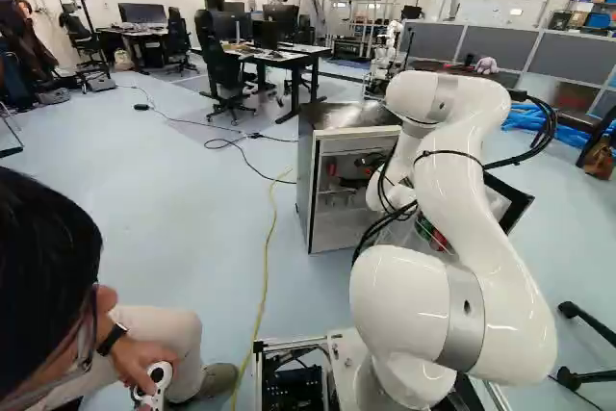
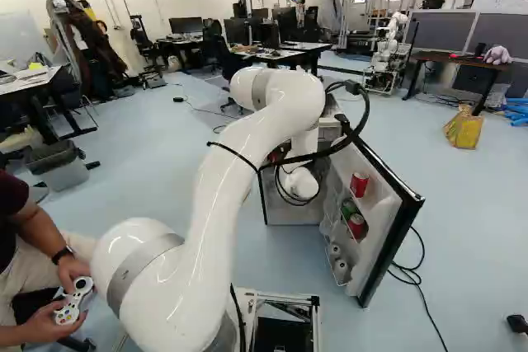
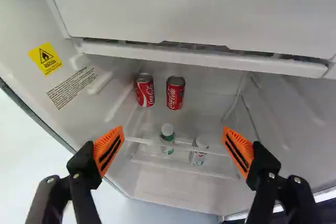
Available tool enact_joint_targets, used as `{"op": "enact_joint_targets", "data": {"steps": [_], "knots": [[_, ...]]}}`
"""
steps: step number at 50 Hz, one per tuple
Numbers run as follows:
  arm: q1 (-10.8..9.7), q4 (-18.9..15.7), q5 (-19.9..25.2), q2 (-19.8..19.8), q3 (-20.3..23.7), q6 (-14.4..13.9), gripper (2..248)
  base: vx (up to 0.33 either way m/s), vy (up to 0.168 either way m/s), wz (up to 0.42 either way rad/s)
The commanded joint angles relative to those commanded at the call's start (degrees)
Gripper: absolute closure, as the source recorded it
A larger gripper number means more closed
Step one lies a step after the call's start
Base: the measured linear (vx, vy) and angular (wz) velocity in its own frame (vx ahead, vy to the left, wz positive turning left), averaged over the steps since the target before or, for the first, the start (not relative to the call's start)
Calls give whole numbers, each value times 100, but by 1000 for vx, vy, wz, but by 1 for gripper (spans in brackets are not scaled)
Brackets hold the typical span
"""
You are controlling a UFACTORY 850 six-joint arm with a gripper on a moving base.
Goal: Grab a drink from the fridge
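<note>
Presently: arm reaching into the open fridge; step in hand looks like lining up on a drink, nothing gripped.
Pincer: spread wide, orange pads well apart, nothing pinched; cans lie ahead of it.
Cans: two red ones inside, upright, near each other with a gap; one nearer the wall with the yellow sticker, its neighbour farther from it.
Bottles: a green-and-white one and a pale one, both white-capped, by the clear shelf edge.
Door: swung open; its racks hold more cans, an upper red one among them.
Next move: choose one can, centre on it, ease forward below the white compartment, then close. Neighbour can may get knocked; bottles and shelf edge could catch the fingers.
Hidden: pincer partly out of sight behind the arm in both base views; cans' footing hard to read through the clear shelf; pale bottle's top washed out; lower door items partly covered by the rack.
Unsure: which drink is meant.
</note>
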Motion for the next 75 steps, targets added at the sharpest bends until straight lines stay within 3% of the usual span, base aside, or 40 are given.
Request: {"op": "enact_joint_targets", "data": {"steps": [29,30,34,35,39,40,45,46,50,51,55,56,75], "knots": [[40,0,-265,-108,-202,0,7,0,0,0],[40,0,-265,-108,-202,0,20,0,0,0],[40,0,-265,-108,-202,0,20,0,0,0],[40,0,-265,-108,-202,0,33,0,0,0],[40,0,-265,-108,-202,0,33,0,0,0],[40,0,-265,-108,-202,0,45,0,0,0],[40,0,-265,-108,-202,0,45,0,0,0],[40,0,-265,-108,-202,0,57,0,0,0],[40,0,-265,-108,-202,0,57,0,0,0],[40,0,-265,-108,-202,0,69,0,0,0],[40,0,-265,-108,-202,0,69,0,0,0],[40,0,-265,-108,-202,0,81,0,0,0],[46,0,-265,-124,-232,0,82,0,0,0]]}}
